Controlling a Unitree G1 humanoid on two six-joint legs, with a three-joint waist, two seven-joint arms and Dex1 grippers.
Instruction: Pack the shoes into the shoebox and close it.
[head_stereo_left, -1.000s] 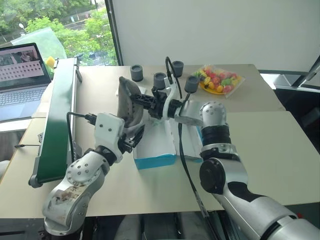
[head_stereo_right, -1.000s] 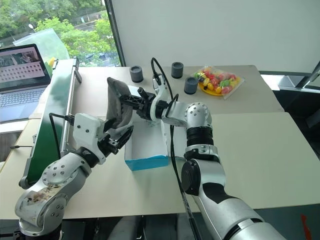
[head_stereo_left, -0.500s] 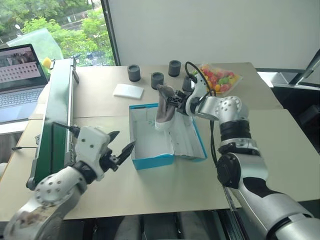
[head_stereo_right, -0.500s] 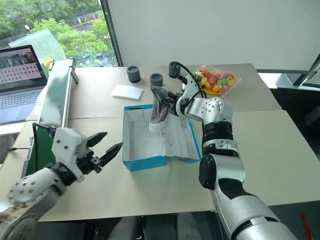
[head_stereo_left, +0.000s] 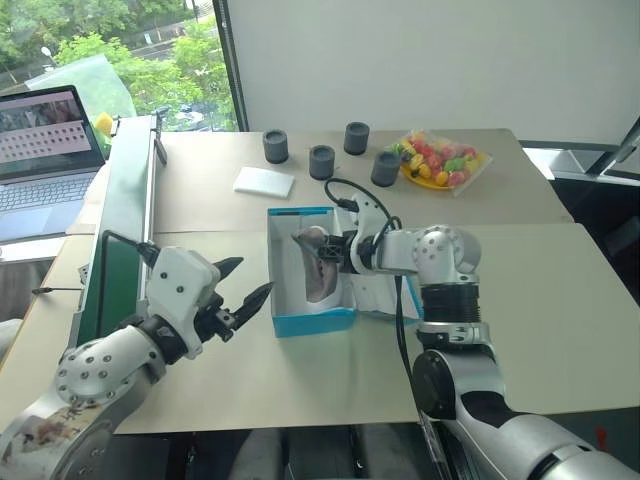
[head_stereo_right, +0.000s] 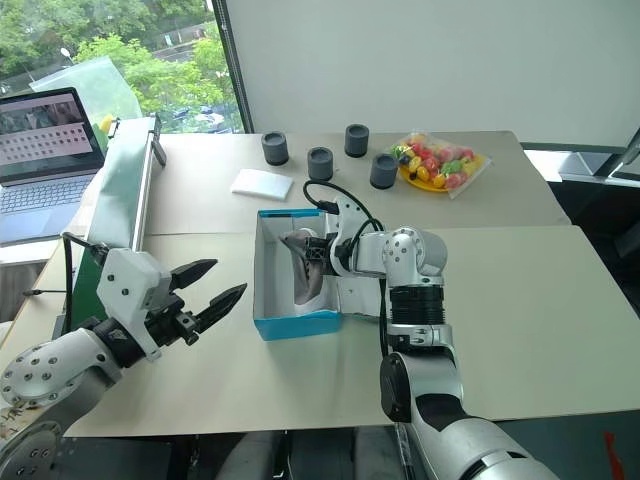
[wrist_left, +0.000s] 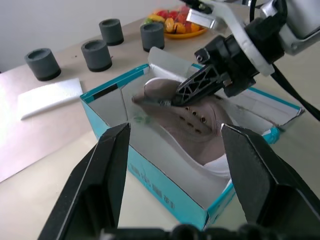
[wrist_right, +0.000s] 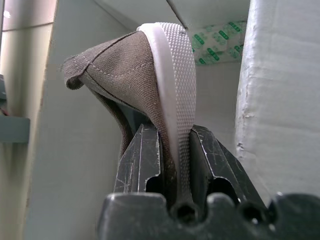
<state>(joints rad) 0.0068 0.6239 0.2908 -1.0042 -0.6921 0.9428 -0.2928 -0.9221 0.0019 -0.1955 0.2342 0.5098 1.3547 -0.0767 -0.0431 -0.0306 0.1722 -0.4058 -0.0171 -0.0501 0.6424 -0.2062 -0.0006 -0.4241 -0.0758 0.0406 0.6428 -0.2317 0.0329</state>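
Since half a second ago the right end effector (head_stereo_left: 322, 252) has come down with the shoe (head_stereo_left: 318, 272), which was held upright above the far end of the shoebox (head_stereo_left: 310, 321) and now sits low inside it, clear of the box's left wall. The left end effector (head_stereo_left: 243, 282) has barely shifted.

Nearest the robot, the left end effector hovers over the table (head_stereo_left: 560, 300) just to the left of the shoebox's near corner, its two black fingers (wrist_left: 107, 170) spread wide and holding nothing. The left wrist view looks between them straight at the turquoise box and the shoe in it.

Next comes the shoebox, open, its white inside showing and its flap lid lying out to the right. The right end effector reaches in from the right, its fingers (wrist_right: 142, 160) pinched tight on the shoe's edge, where the grey-brown fabric meets the whitish sole rim.

To the left a long green conveyor (head_stereo_left: 118, 240) runs away from the robot, with a laptop (head_stereo_left: 40, 160) beyond it.

Farther back a flat white pad (head_stereo_left: 264, 181) lies on the table, and behind it stand four dark cylinders (head_stereo_left: 322, 161) and a bag of coloured sweets (head_stereo_left: 440, 159).
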